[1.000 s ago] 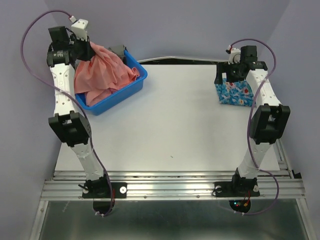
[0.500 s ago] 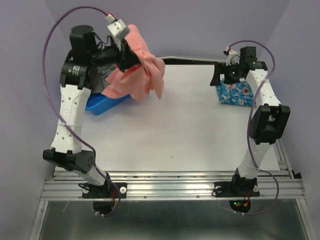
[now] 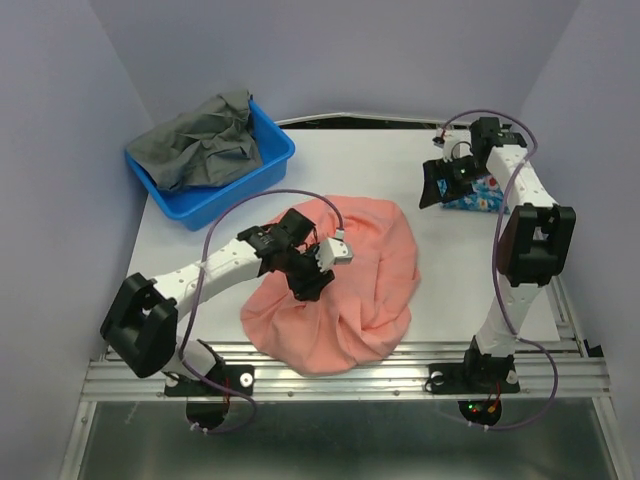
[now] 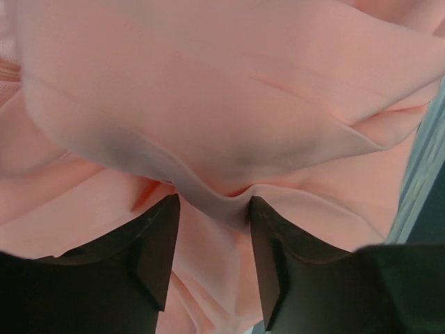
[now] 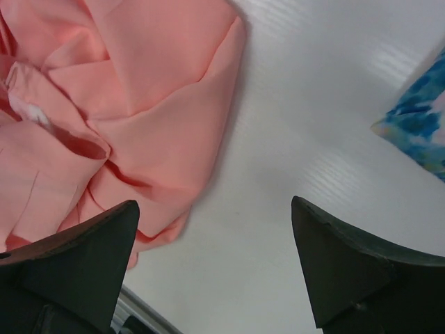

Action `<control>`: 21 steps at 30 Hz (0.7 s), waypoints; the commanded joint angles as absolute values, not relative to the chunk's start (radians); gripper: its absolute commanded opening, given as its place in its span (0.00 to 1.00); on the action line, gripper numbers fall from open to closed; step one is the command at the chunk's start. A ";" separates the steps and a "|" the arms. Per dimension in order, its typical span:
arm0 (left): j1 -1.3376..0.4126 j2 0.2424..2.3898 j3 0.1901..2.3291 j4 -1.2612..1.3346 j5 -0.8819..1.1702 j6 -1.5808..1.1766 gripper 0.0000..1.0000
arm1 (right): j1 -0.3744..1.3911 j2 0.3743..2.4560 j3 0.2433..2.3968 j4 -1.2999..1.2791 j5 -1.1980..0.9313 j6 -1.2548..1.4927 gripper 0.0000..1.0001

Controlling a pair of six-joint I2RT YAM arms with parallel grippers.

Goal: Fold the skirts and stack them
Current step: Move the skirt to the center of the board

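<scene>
The salmon-pink skirt (image 3: 365,275) lies spread and rumpled on the white table's near middle. My left gripper (image 3: 308,283) is low over its left part. In the left wrist view its jaws stand apart, and a fold of pink skirt (image 4: 208,90) drapes loosely across the gap at the left gripper (image 4: 212,203) tips. The folded blue flowered skirt (image 3: 482,197) sits at the back right. My right gripper (image 3: 432,188) hovers open just left of it. Between the right gripper (image 5: 215,209) tips lies bare table, with the pink skirt (image 5: 139,90) to the left and the blue skirt (image 5: 421,129) at the right edge.
A blue plastic basket (image 3: 275,160) at the back left holds a crumpled grey cloth (image 3: 200,140). Bare table (image 3: 480,270) shows to the right of the pink skirt, up to the right arm's base.
My left arm swung the pink skirt out of the basket and down onto the near middle of the table, then its jaws parted. The right gripper moved toward the front and a little lower, staying just left of the blue skirt.
</scene>
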State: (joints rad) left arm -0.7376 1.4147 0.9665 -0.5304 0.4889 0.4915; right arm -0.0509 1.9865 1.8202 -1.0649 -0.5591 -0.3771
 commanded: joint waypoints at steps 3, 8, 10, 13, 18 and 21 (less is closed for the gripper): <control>-0.727 1.203 1.052 -0.419 0.459 0.508 0.66 | -0.046 1.927 1.730 -1.210 -0.675 -0.520 0.87; -0.537 1.207 1.080 -0.503 0.572 0.427 0.67 | 0.064 1.853 1.577 -1.099 -0.677 -0.502 0.77; -0.465 1.248 1.078 -0.515 0.601 0.393 0.66 | 0.106 1.842 1.545 -1.048 -0.672 -0.467 0.77; -0.367 1.347 1.103 -0.505 0.604 0.339 0.66 | 0.166 1.865 1.539 -1.026 -0.701 -0.454 0.75; -0.330 1.537 1.212 -0.502 0.663 0.373 0.66 | 0.228 1.879 1.479 -0.927 -0.713 -0.416 0.77; -0.330 1.646 1.301 -0.521 0.704 0.376 0.66 | 0.238 1.939 1.476 -0.896 -0.715 -0.350 0.79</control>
State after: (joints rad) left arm -0.3271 1.5948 1.1912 -0.5026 0.6128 0.3737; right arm 0.2382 1.9068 1.4879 -0.9905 -0.6941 -0.4175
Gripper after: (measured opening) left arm 0.665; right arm 0.782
